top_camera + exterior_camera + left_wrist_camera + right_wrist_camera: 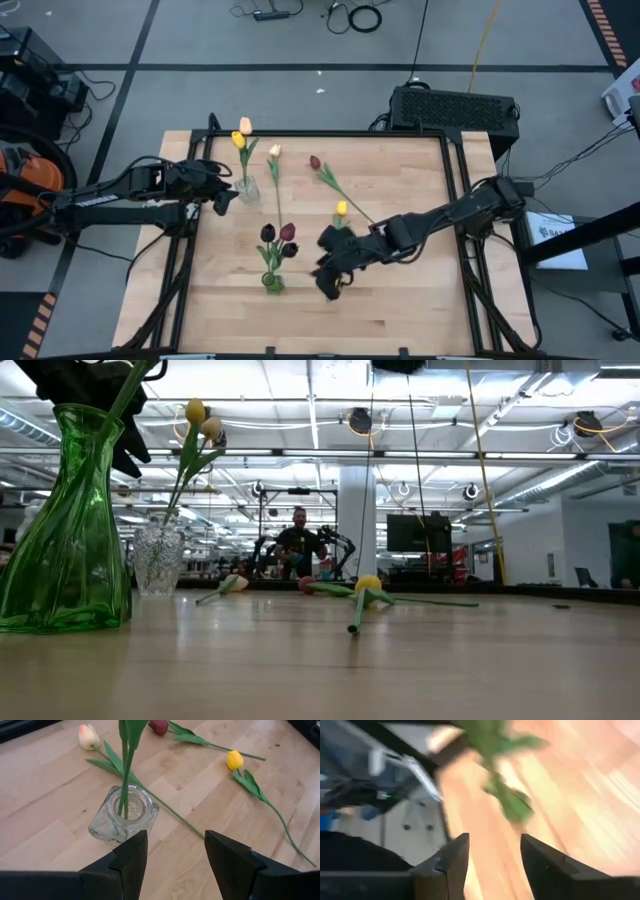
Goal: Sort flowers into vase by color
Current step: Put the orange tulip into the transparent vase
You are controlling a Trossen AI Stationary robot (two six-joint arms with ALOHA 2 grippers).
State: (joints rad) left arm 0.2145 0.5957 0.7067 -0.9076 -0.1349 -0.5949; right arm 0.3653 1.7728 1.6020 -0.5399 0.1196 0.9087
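Left gripper [175, 855] jaws released, clear vase [124, 817] just ahead; right gripper [490, 857] jaws released.

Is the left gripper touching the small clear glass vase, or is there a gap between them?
Apart. In the low view, the open left gripper is higher than the small clear glass vase.
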